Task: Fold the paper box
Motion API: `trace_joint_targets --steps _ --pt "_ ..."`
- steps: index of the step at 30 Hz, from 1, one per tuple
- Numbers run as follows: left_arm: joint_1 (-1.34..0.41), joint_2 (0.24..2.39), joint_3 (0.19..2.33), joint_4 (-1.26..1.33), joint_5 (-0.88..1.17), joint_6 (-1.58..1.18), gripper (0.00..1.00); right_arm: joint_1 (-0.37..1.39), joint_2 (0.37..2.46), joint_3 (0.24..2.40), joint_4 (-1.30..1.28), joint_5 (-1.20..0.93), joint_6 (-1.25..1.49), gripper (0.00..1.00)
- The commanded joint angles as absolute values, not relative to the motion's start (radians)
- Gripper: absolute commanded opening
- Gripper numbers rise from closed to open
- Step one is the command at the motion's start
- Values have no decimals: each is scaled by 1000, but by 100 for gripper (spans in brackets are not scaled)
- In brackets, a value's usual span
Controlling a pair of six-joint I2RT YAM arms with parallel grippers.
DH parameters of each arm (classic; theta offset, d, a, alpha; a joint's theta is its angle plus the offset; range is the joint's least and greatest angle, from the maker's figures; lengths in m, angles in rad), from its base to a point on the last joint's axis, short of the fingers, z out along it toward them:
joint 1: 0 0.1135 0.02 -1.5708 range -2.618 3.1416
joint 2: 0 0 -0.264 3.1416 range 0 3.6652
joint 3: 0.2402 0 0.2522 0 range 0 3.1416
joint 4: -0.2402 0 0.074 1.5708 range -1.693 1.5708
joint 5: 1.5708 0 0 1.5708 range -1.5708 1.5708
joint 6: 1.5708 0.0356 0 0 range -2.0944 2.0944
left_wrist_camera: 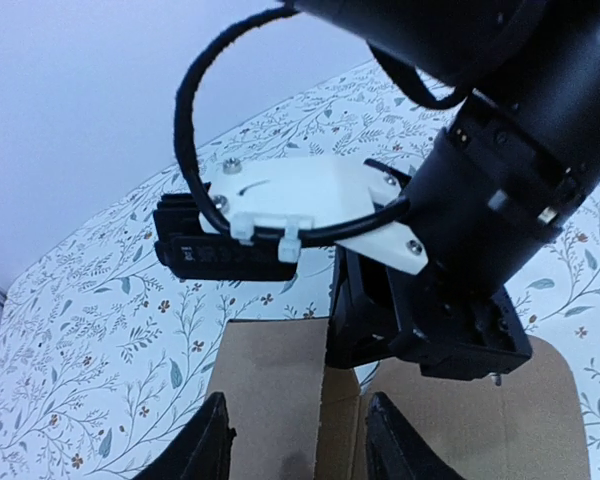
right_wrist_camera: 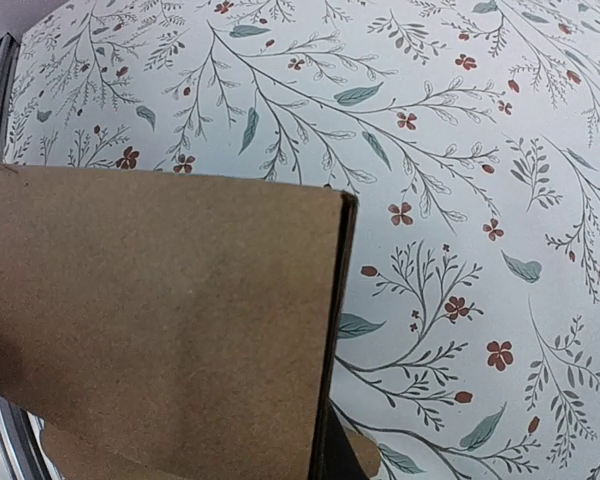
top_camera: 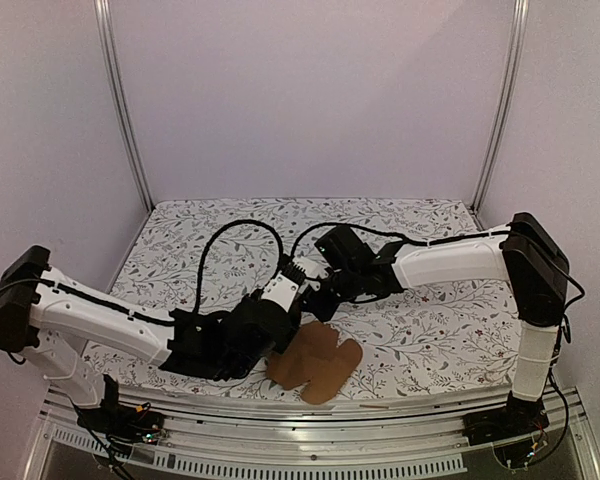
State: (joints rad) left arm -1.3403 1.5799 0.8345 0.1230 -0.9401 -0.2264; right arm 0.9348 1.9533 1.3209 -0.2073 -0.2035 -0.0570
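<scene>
I see the matte brown paper box point(top_camera: 315, 365) partly folded at the floral counter's point(top_camera: 430, 330) near edge. Left gripper point(left_wrist_camera: 298, 440) stands apart above it, right gripper point(left_wrist_camera: 360, 350) clamped on its panel.

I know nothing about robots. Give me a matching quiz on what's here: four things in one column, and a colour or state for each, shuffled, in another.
Things:
1. paper box
2. left pincer
3. right pincer
4. tablecloth

Colour or state:
A. jaws apart
B. white with a leafy print
C. plain brown
D. closed on a cardboard panel

Pairs: 1-C, 2-A, 3-D, 4-B.
</scene>
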Motion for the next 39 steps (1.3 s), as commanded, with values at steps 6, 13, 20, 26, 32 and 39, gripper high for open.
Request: trace_joint_targets --steps 6,13,20,26,32,39 --pt "-1359 1302 770 44 -773 -294 57 926 1940 1298 -169 -233 -102 3" --pt "-1019 1105 636 13 -300 -524 69 924 1945 1292 -161 -278 -150 4" --pt "-786 1221 657 8 117 -636 73 923 1961 1301 -161 -293 -166 6" --pt "-765 1324 624 99 212 -686 70 923 1981 1308 -165 -287 -177 7" --pt "-756 1369 550 232 247 -718 65 922 2002 1318 -166 -297 -192 9" --pt "-728 1415 503 350 311 -742 60 919 2056 1364 -166 -363 -211 15"
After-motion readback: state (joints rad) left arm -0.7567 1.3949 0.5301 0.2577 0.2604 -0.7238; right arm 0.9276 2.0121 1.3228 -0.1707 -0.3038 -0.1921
